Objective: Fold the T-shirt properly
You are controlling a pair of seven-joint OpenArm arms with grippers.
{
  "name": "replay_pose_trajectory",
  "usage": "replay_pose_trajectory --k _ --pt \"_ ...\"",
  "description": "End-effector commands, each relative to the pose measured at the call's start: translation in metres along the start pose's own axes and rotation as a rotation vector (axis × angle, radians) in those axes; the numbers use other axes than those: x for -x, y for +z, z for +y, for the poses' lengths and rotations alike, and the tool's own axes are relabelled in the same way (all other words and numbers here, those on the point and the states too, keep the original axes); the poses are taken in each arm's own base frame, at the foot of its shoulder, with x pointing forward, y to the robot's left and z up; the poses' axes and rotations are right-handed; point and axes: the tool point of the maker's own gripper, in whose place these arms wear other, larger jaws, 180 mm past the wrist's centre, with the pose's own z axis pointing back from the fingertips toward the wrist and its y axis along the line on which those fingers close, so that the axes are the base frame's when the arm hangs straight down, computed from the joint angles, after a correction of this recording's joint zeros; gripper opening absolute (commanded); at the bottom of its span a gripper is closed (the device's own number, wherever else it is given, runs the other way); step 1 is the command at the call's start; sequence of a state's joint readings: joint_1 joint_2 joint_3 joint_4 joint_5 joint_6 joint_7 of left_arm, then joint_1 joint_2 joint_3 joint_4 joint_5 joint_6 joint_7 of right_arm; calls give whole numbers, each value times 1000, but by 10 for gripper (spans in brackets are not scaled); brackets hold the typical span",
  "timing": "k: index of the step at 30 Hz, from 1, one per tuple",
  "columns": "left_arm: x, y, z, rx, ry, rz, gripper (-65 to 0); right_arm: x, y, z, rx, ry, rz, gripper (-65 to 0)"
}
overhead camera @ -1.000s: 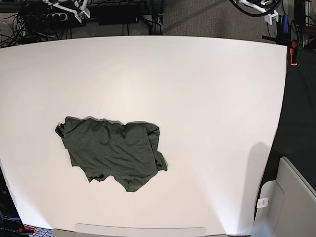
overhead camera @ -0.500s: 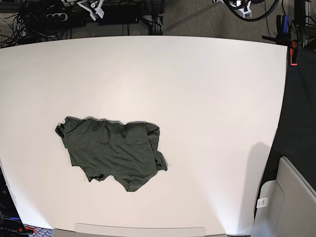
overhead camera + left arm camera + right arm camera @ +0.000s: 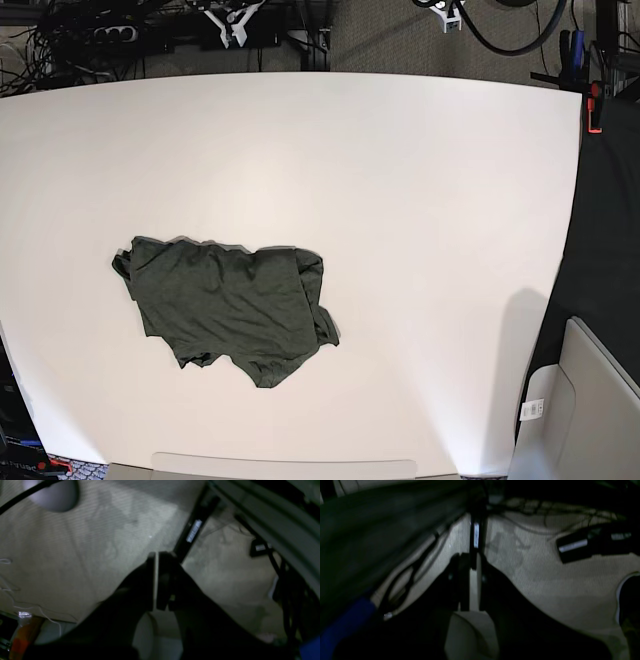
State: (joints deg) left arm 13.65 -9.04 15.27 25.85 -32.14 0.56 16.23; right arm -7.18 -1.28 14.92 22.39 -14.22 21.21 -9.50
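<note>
The T-shirt [image 3: 225,308] is a dark olive-green bundle lying rumpled on the white table [image 3: 420,220], left of centre and toward the near edge. Neither gripper touches it. My right gripper [image 3: 232,20] hangs beyond the table's far edge at the upper left. My left gripper [image 3: 447,15] hangs beyond the same edge at the upper right. In the left wrist view the left gripper [image 3: 157,556] is shut and empty above carpet. The right gripper [image 3: 471,557] in its own wrist view is also shut with nothing in it, and the T-shirt is out of both wrist views.
Cables and a power strip [image 3: 110,35] lie on the floor behind the table at the far left. A red clamp [image 3: 595,108] sits on the table's right edge. A grey bin [image 3: 590,410] stands at the near right. A dark table leg [image 3: 192,532] crosses the carpet.
Both grippers have slid inward along the far edge, the right arm's rightward and the left arm's leftward. The T-shirt has not moved.
</note>
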Motion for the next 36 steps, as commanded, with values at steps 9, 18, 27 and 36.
replay_pose_trajectory --k 9,18,27,36 --pt "18 -4 -48 69 12 14 -644 -16 -8 14 101 -38 -38 -615" --pt "25 -3 -82 122 22 21 -644 -21 -12 34 115 37 -39 -613" --pt "20 -3 -92 138 23 19 -644 -15 -14 50 87 57 -47 -613" --pt "20 -3 -93 138 23 18 -644 -4 -12 55 83 -18 -84 -614"
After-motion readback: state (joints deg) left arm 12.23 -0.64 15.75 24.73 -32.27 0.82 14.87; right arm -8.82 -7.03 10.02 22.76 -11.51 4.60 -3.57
